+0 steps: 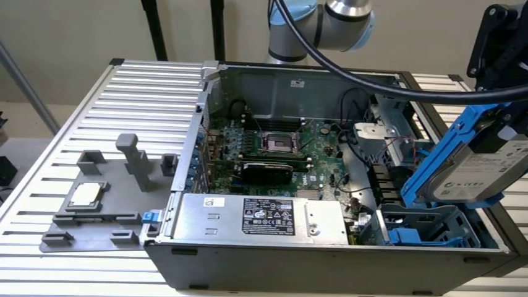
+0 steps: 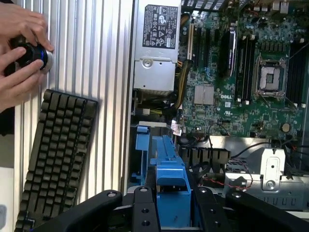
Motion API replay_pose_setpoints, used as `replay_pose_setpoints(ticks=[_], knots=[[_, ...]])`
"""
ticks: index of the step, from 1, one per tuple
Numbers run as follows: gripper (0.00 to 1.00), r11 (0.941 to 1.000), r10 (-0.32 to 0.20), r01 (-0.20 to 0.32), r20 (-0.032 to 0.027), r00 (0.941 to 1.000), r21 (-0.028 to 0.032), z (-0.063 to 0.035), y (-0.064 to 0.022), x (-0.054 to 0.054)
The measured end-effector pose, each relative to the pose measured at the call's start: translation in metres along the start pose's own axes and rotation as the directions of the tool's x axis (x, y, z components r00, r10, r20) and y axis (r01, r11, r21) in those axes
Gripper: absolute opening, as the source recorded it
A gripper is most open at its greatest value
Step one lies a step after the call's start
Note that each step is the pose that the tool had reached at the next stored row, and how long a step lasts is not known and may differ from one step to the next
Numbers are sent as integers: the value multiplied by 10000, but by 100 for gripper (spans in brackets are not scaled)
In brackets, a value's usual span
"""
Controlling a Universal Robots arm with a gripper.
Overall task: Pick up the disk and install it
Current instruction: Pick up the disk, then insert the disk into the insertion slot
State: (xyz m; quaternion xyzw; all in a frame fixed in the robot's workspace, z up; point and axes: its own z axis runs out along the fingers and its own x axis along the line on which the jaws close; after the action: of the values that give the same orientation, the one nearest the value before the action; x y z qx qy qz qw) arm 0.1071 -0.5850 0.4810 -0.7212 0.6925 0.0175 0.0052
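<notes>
Above the blue cage (image 1: 417,235), the disk (image 1: 486,168) sits clamped in the part-closed jaws. The computer case (image 1: 330,269) lies open.

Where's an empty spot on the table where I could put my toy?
The ribbed metal table is bare behind the grey fixture plate and beside the open grey computer case. Crowded: inside the case, and at the exterior view's right, where the black gripper holds the silver hard drive with blue rails.
</notes>
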Motion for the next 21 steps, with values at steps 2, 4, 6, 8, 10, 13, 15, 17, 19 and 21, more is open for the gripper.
replay_pose_setpoints(ticks=[2,4,6,8,10,13,15,17,19,21], knots=[[33,10000,2,-2,0,10000,0,0,0,1],[33,10000,3,-3,0,10000,0,0,-1,1],[33,10000,3,-3,0,10000,0,0,0,1],[33,10000,4,-4,0,10000,0,0,-1,1],[33,10000,4,-4,0,10000,0,0,0,1],[33,10000,6,-6,0,10000,0,7,0,1],[33,10000,40,-40,-8,10000,1,38,0,2],[33,10000,75,-75,-13,10000,1,75,2,3],[33,9999,100,-100,-17,9999,-10,105,4,4],[33,9999,122,-122,-20,9999,-23,136,5,5]])
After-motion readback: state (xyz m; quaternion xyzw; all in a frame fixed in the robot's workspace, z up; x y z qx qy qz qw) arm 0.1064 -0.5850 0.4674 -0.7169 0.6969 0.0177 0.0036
